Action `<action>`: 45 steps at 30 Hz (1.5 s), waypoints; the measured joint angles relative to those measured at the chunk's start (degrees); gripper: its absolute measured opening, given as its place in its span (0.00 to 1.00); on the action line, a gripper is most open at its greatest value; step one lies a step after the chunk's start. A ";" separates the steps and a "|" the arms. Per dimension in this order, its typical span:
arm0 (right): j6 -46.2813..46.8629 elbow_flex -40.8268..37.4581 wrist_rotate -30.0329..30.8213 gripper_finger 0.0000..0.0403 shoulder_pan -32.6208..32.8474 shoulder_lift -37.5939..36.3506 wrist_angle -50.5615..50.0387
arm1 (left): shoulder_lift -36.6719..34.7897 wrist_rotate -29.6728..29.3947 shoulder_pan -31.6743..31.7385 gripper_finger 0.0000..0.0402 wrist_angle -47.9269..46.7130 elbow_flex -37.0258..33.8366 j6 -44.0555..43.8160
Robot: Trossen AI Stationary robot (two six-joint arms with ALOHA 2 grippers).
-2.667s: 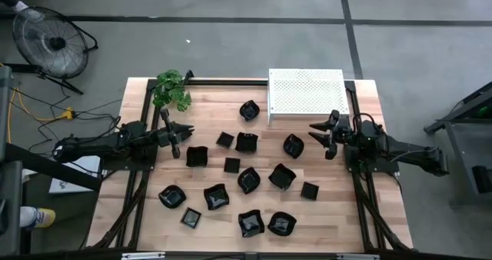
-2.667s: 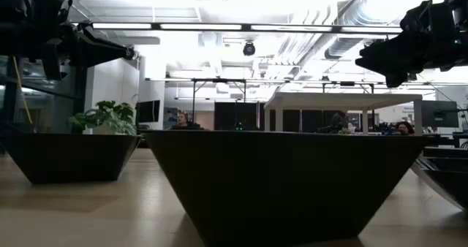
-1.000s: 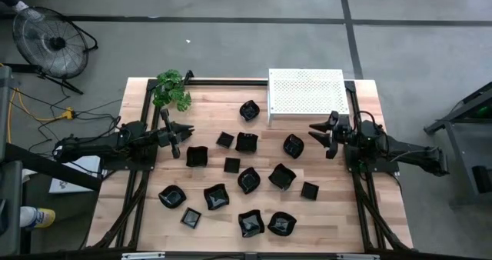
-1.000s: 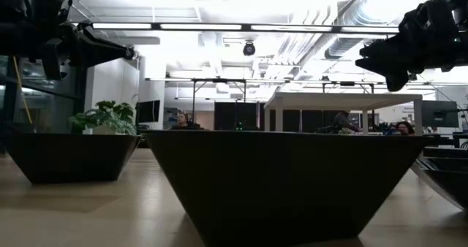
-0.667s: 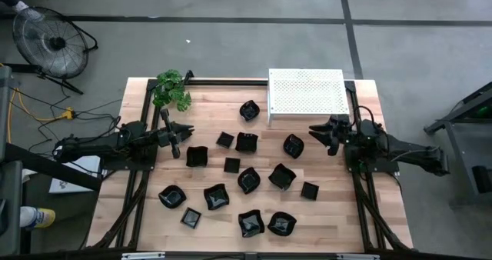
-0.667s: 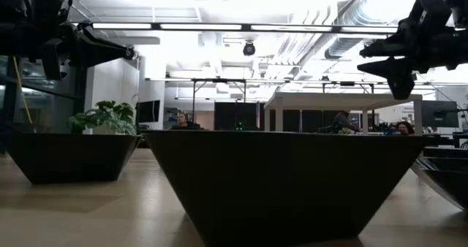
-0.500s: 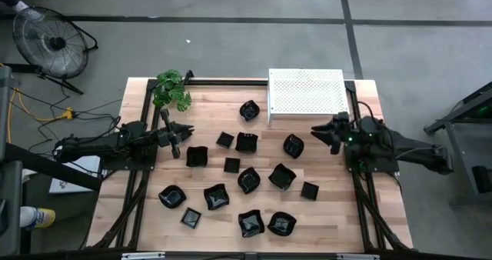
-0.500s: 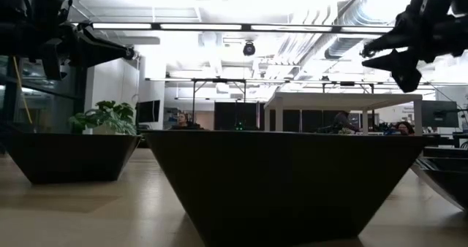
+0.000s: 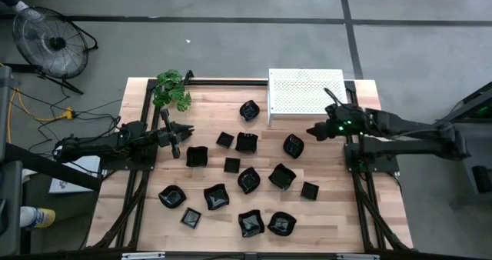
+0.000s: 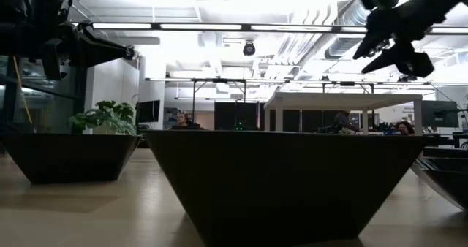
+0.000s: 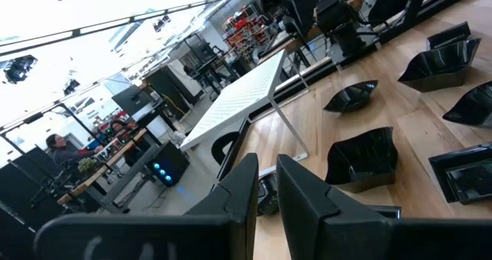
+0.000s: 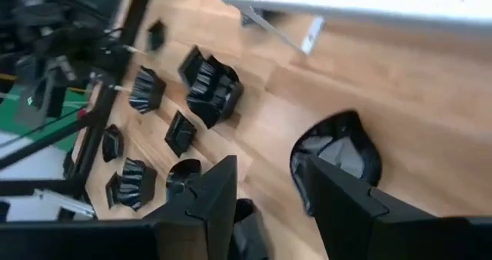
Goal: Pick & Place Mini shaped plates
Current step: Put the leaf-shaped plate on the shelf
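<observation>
Several small glossy black mini shaped plates lie scattered, each resting on its base on the wooden table. My right gripper hangs open above the table's right side, slanting down toward a rounded plate. That plate shows just beyond its fingers. My left gripper waits level at the table's left side, next to a square plate. Its fingers stand a narrow gap apart with nothing between them.
A white perforated rack stands at the far right of the table, just beyond my right gripper. A green plant sits at the far left corner. Black frame rails run along both sides. A fan stands on the floor.
My right gripper has stayed at about the same height and place over the table. It has tipped to point down at the plates and rolled about its own axis. Its fingers have stayed equally far apart.
</observation>
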 joint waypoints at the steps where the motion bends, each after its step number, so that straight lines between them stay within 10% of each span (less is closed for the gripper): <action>1: 1.63 0.62 -0.76 0.37 0.00 1.61 0.06 | 0.00 -0.02 -0.02 0.11 0.00 0.00 0.00; 12: 13.62 1.26 -9.53 0.37 0.51 13.74 0.34 | 0.00 -0.01 -0.02 0.11 0.00 0.00 0.00; 45: 20.46 1.26 -5.39 0.37 4.09 35.37 -0.74 | 0.00 -0.01 -0.02 0.11 0.00 0.00 0.00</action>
